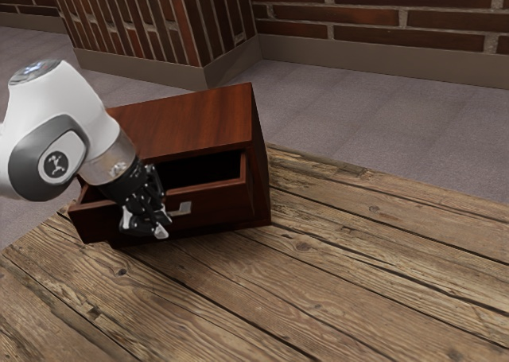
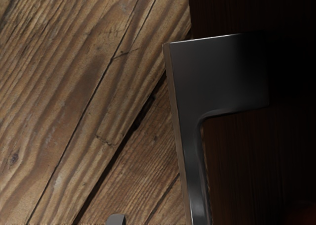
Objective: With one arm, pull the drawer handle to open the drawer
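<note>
The pull looks under way: the drawer (image 1: 216,196) sits partly out, the gripper (image 1: 148,225) is at the handle (image 1: 183,209), whether clamped I cannot tell, and a straight outward draw comes next.

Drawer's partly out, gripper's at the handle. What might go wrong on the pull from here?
1. The gripper seems off toward one end of the handle, so it may slip off or skew the drawer and jam it.
2. The cabinet merely stands on the table, so it may slide instead of the drawer opening further.
</note>
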`<state>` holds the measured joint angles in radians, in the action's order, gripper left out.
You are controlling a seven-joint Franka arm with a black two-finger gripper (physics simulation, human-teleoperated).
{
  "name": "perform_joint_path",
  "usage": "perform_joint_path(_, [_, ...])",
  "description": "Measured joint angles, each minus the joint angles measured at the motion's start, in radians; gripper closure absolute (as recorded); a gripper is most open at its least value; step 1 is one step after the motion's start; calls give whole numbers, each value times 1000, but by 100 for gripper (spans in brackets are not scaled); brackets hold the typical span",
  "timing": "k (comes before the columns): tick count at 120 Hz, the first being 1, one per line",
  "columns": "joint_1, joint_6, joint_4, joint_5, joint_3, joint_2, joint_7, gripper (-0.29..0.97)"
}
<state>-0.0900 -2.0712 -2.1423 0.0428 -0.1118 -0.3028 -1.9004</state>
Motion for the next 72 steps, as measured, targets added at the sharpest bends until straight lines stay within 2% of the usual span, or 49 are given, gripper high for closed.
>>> perform_joint_path(72, [12,-11,-79,-12,2,-78,-2,60])
